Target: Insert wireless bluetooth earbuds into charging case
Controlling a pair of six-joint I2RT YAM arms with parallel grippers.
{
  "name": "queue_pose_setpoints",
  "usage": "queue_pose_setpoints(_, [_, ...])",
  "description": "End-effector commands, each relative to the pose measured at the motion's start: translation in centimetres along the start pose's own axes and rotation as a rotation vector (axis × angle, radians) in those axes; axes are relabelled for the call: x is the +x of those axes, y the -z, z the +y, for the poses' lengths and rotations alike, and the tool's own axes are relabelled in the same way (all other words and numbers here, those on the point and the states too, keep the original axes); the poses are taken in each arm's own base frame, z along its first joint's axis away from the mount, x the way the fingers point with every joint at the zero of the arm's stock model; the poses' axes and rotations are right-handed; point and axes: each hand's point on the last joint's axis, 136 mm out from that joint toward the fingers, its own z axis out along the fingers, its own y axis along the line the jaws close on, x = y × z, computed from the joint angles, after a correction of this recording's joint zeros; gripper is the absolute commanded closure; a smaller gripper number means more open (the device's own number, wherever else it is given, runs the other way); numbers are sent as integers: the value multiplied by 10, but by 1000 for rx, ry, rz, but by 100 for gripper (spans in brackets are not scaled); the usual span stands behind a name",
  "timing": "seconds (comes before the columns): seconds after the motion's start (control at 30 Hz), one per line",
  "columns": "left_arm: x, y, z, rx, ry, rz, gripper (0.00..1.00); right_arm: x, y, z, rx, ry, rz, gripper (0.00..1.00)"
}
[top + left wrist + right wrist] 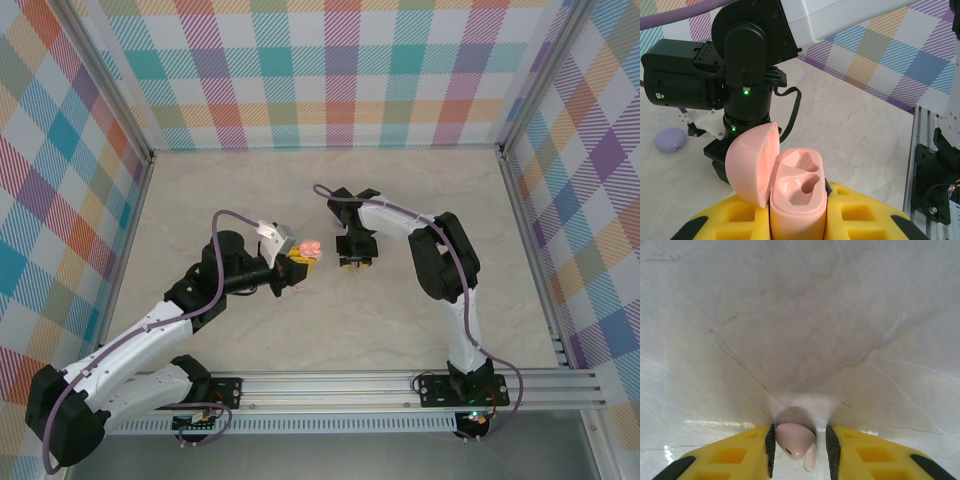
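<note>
A pale pink charging case (797, 195) stands upright with its lid swung open to the left, and both of its cavities are empty. My left gripper (797, 222) is shut on the case body and holds it above the table (311, 248). Just to its right, my right gripper (356, 262) points straight down at the tabletop. A pale pink earbud (792, 440) sits between its yellow fingers (740, 455). The bud's head rests against the left pad, and a gap remains between its stem and the right pad. My right gripper (800, 450) is open around the earbud.
A small lilac rounded case (670, 139) lies on the marble table behind the right arm's black wrist (745, 75). Checkered walls close in three sides. An aluminium rail (400, 385) runs along the near edge.
</note>
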Motion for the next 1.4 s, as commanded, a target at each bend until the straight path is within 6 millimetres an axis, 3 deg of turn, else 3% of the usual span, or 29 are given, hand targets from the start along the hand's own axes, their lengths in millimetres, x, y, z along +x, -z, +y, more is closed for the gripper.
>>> queue_pose_setpoints(0.0, [-10, 4, -8, 20, -18, -29, 86, -8, -10, -2, 2, -7, -19, 67])
queue_pose_setpoints(0.33, [-11, 3, -9, 25, -19, -28, 86, -4, -24, -15, 79, -4, 16, 74])
queue_pose_setpoints(0.57, [-9, 1, -6, 12, -10, -18, 86, -9, -14, -15, 62, -4, -43, 79])
queue_pose_setpoints(1.0, [16, -30, 29, -71, 216, 46, 87, -15, 35, -18, -103, -14, -271, 81])
queue_pose_setpoints(1.23, [39, -45, 53, -133, 320, 99, 86, -12, 74, -13, -215, 16, -408, 81])
queue_pose_setpoints(1.37, [46, -54, 55, -117, 341, 112, 86, -7, 103, -6, -297, 54, -491, 81])
